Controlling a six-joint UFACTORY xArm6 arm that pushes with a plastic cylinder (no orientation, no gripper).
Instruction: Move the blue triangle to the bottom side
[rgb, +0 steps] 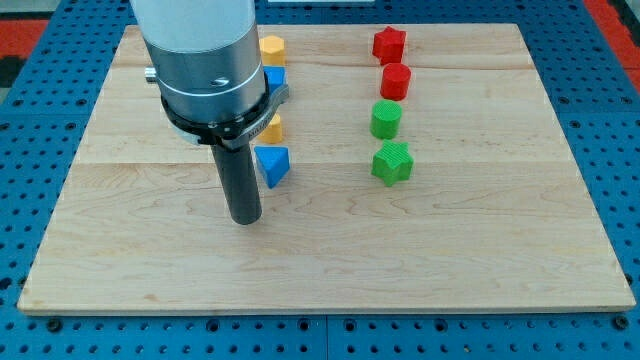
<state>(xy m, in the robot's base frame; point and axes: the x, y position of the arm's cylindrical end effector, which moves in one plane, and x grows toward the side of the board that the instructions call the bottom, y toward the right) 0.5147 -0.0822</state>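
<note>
The blue triangle (273, 164) lies on the wooden board (330, 260), left of the middle. My tip (245, 219) rests on the board just below and to the left of the triangle, close to it; I cannot tell if they touch. The rod and the arm's grey body hide part of the blocks behind. A second blue block (275, 78) peeks out above, beside the arm. A yellow block (272, 47) sits near the top edge, and another yellow block (272, 127) shows just above the blue triangle.
On the view's right half, a column of blocks: a red star (389, 44), a red cylinder (396, 80), a green cylinder (386, 119) and a green star (392, 163). A blue pegboard surrounds the board.
</note>
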